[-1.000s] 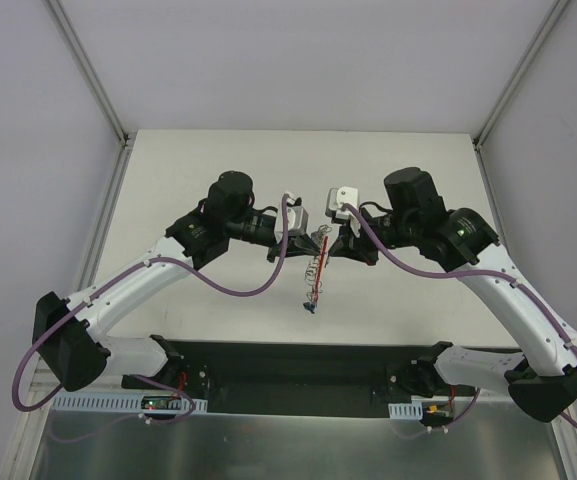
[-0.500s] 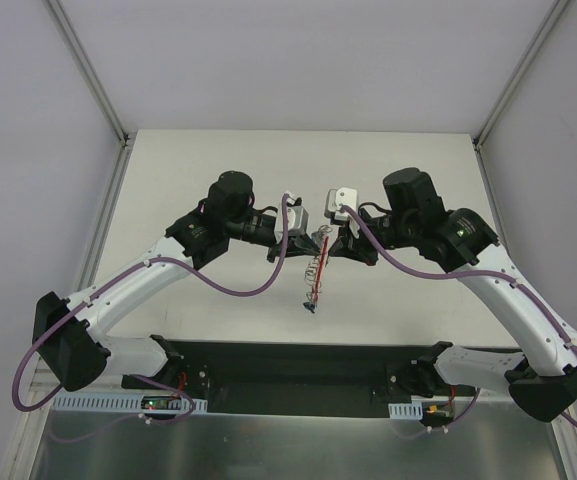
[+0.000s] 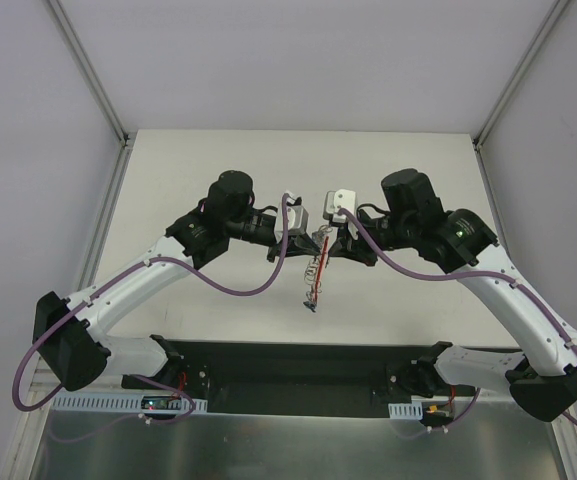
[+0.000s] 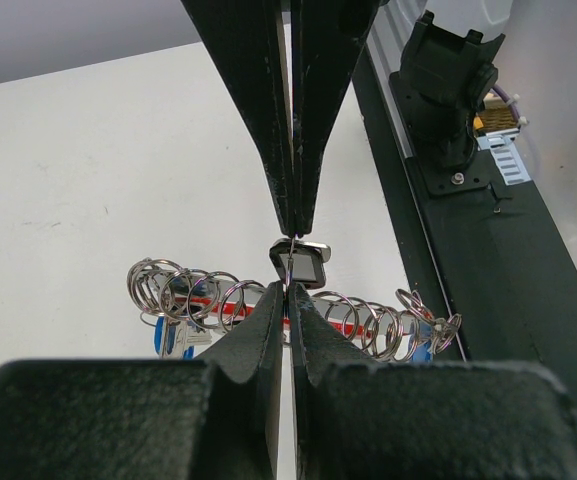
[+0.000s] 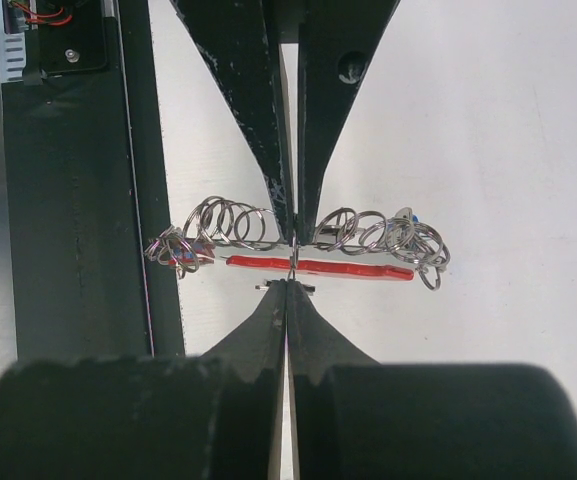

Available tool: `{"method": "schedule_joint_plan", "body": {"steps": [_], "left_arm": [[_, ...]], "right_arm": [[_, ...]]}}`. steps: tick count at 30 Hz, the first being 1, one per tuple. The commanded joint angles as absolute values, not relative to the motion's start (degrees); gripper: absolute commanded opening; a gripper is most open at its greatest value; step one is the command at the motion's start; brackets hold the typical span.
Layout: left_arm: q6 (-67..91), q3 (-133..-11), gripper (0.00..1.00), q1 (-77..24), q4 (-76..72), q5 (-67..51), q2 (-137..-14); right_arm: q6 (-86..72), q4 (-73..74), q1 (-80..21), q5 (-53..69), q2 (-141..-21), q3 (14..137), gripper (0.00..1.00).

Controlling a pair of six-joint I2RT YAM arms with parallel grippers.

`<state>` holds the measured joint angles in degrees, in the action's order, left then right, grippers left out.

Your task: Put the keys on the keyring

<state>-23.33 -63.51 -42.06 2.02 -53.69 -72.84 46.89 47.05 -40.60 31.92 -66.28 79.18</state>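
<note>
The left tool (image 3: 312, 243) and right tool (image 3: 326, 243) meet tip to tip over the middle of the desk (image 3: 398, 170). Each is pinched together on one thin wire loop of the keyring (image 4: 368, 320). A black-headed key (image 4: 303, 263) sits at the tips. The ring chain and red tag (image 5: 318, 267) trail toward the black base strip (image 3: 298, 375) and stop short of it. Broad white desk surrounds them.

Centre blocked, rest of table (image 3: 218, 165) open.
Left gripper (image 3: 312, 242) and right gripper (image 3: 330, 241) meet tip to tip mid-table, both pinched on keyring (image 3: 314, 276), which trails toward the near edge: no passage between them. Bare surface beyond and on both flanks; black base plate (image 3: 298, 365) and side walls (image 3: 28, 150) hem it.
</note>
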Motion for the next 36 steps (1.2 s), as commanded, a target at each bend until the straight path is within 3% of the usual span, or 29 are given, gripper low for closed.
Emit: {"method": "schedule_joint_plan", "body": {"steps": [1,21,36], "left_arm": [[-23.0,-66.6,0.00,-42.6,-1.3,-57.5,-72.9],[-22.5,-67.3,0.00,-42.8,-1.3,-58.6,-73.8],[-13.9,-67.9,0.00,-42.9,-1.1,-48.1,-75.1]], "right_arm": [[47.9,46.1,-41.4,32.4,-66.2,82.0,0.01],[46.8,44.5,-41.9,32.8,-67.1,81.8,0.01],[47.7,45.4,-43.0,29.0,-66.4,81.2,0.01]]}}
